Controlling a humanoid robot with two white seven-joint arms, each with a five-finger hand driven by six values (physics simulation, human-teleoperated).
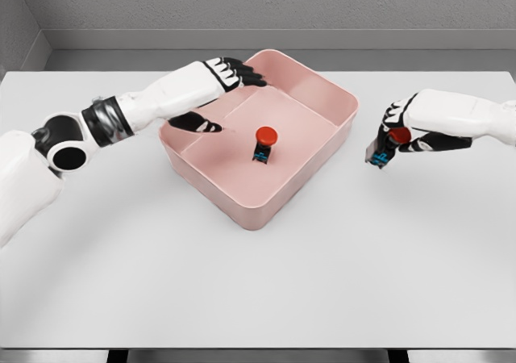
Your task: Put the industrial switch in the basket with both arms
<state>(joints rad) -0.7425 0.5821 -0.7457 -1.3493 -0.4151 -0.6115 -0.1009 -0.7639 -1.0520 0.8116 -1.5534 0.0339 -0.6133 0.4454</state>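
A: Starting near — table [242, 298] front is just bare white surface. Anything happening w/ the arms?

B: Yep. Right hand [395, 137] is hanging over the table, just right of the basket [250, 210], fingers curling round a second switch [382, 155] — red cap tucked in the palm, dark body w/ blue bits poking out below. Looks like it's gripping it, not resting it on the table, tho contact underneath is hard to call.

A: And the 1st one?

B: Industrial switch [264, 143] is sitting upright on the basket floor, approx mid-basket, red button up, nothing touching it.

A: Left side?

B: Left hand [230, 74] is reaching over the basket's far-left rim, fingers loosely spread, holding nothing. Dark shape below it inside the wall is prob its thumb or a shadow; can't tell.

A: So progress?

B: I'd judge about half: one switch is in, the other is needing a carry over the right wall & a release. Left arm seems finished w/ its share.
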